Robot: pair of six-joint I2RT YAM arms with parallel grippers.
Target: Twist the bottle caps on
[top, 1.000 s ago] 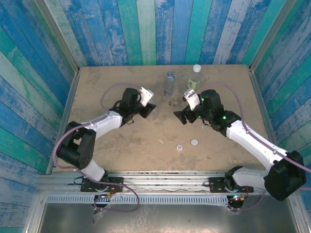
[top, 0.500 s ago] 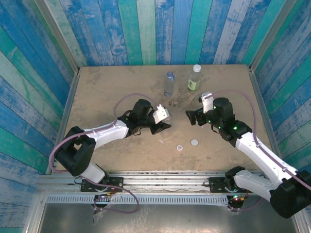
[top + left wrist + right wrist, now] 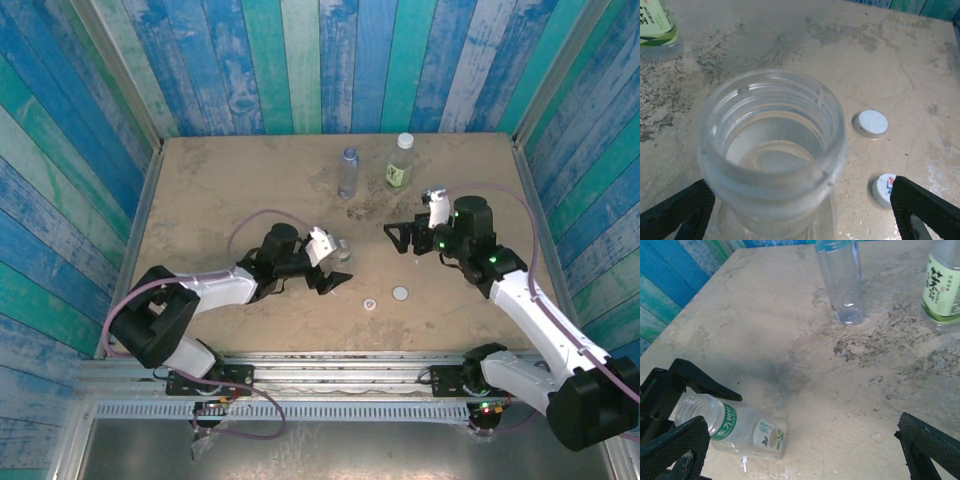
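**Left gripper spread open around an uncapped bottle, two loose caps beside it**

On a mottled beige table [image 3: 220, 200], the left gripper [image 3: 335, 268] has its black fingers [image 3: 675, 212] spread wide on either side of an uncapped clear bottle [image 3: 772, 150], clear of its threaded neck. In the right wrist view this bottle is tipped over towards its side. It wears a green band with white Chinese characters and a small leaf picture, though whether it rests fully on the table is hard to tell.

Near its mouth lie a pale grey cap [image 3: 871, 123] and a white cap with a red-blue mark [image 3: 885, 189].

The right gripper [image 3: 405, 238] hangs nearby, wide open and holding nothing.

At the back, a blue-tinted bottle [image 3: 840, 280] stands upright. Just beside it is a bottle with a pale green label [image 3: 944, 285] printed in dark characters.
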